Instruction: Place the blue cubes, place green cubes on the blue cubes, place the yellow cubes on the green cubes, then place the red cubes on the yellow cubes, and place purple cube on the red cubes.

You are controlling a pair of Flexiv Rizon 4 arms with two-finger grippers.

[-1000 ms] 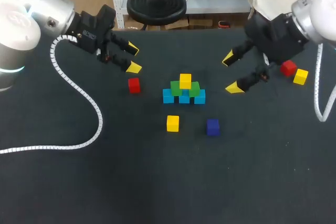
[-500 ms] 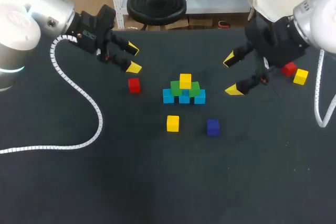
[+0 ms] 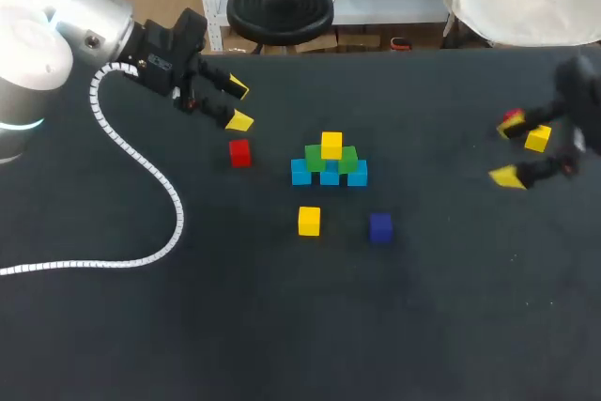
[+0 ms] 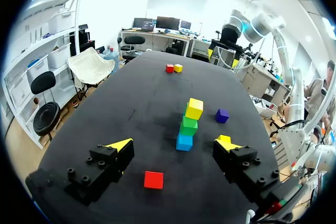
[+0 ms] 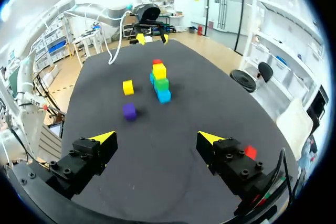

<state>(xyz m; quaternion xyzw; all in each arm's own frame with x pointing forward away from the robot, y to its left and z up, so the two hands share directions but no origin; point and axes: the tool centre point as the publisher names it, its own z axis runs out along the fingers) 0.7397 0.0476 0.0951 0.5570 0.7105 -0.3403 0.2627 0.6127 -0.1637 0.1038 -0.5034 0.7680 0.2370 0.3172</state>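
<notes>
Head view: right arm (image 3: 580,105) has swung away rightward.

**Dark surface, loose cubes around a blue row**

Your dark surface (image 3: 282,326) carries three blue cubes (image 3: 329,176) in a row near its middle. A red cube (image 3: 240,152) sits to their left. A yellow cube (image 3: 309,221) and a purple cube (image 3: 379,227) lie in front. A second red cube (image 3: 512,119) and a second yellow cube (image 3: 537,138) sit just beside each other, far right.

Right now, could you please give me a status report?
Left claw, right claw: open, empty. Stack reaches one yellow cube. Loose yellow cube unobstructed.
</notes>
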